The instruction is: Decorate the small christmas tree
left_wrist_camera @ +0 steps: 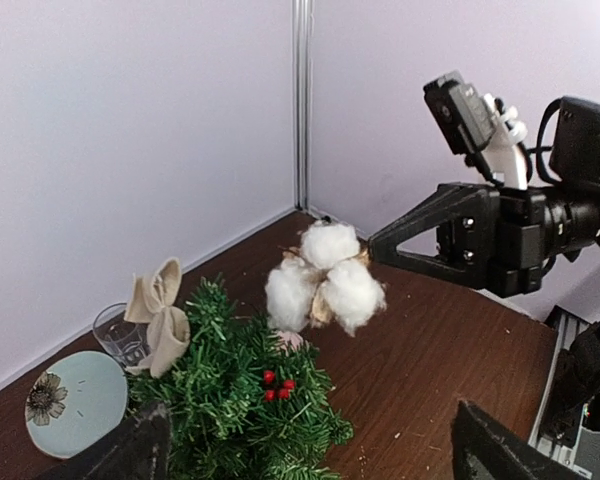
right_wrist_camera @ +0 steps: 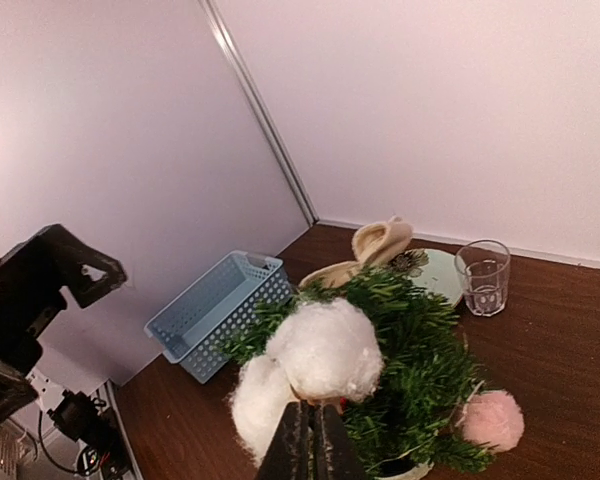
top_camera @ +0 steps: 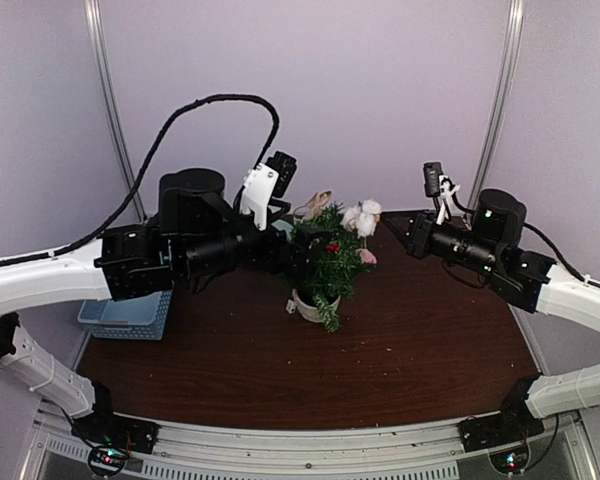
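- Where the two arms are bolted at the near edge of the desk (top_camera: 410,350), both reach inward toward its middle.
- Off to the left, a blue basket (top_camera: 128,315) sits at the desk's edge under the left arm, well apart from everything else.
- The left fingers (left_wrist_camera: 500,445) are spread wide and hold nothing. In the left wrist view they show only at the bottom corners, with the treetop between and beyond them.
- The tree (top_camera: 330,270) stands about mid-desk in an off-white pot (top_camera: 305,305), between the two arms.
- Red berries (left_wrist_camera: 276,385) sit in the foliage near the top.
- A pink pompom (right_wrist_camera: 492,420) hangs low on the tree's right side.
- A beige bow (left_wrist_camera: 158,315) sits high on the tree's left side.
- White cotton (left_wrist_camera: 325,278) sits at the top of the tree, toward the right arm.
- The right fingers (right_wrist_camera: 313,415) are pressed together, and their tips meet the cotton from the right. I cannot tell whether they pinch any part of it.
- Behind the tree, toward the back wall, a pale plate (left_wrist_camera: 75,400) with a flower print lies flat.
- A glass (left_wrist_camera: 118,335) stands upright just beside the plate.
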You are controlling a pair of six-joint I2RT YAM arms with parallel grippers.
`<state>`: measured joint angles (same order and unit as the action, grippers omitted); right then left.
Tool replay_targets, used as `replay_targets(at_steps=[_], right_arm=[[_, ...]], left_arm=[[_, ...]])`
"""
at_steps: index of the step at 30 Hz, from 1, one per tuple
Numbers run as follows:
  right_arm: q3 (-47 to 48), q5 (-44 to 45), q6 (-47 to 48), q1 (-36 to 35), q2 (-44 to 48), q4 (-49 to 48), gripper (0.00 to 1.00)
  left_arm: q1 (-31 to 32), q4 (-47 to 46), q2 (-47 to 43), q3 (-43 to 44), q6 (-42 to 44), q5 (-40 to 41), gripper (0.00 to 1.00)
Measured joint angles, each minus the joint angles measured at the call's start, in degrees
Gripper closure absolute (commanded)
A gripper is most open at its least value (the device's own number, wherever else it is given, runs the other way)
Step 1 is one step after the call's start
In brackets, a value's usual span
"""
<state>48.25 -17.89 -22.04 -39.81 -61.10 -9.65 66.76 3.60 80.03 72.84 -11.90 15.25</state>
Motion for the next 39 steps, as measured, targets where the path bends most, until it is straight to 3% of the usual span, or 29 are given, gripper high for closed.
replay_targets(at_steps=[9, 27, 39], right_arm=[[-6.03, -4.55, -8.7, 11.54, -3.13, -12.39, 1.0], [-6.49, -15.21, -18.67, 12.0, -18.51, -32.57, 1.0], [-7.02, -16.94, -19.93, 12.07, -24.3, -35.19, 1.0]], left_arm=[[-0.7, 0.0, -4.26, -1.62, 0.04, 3.21, 0.02], [-0.83, 0.94, -4.07, -2.34, 0.31, 4.13, 0.02], [-1.03, 0.98, -4.07, -2.34, 0.7, 4.22, 0.02]])
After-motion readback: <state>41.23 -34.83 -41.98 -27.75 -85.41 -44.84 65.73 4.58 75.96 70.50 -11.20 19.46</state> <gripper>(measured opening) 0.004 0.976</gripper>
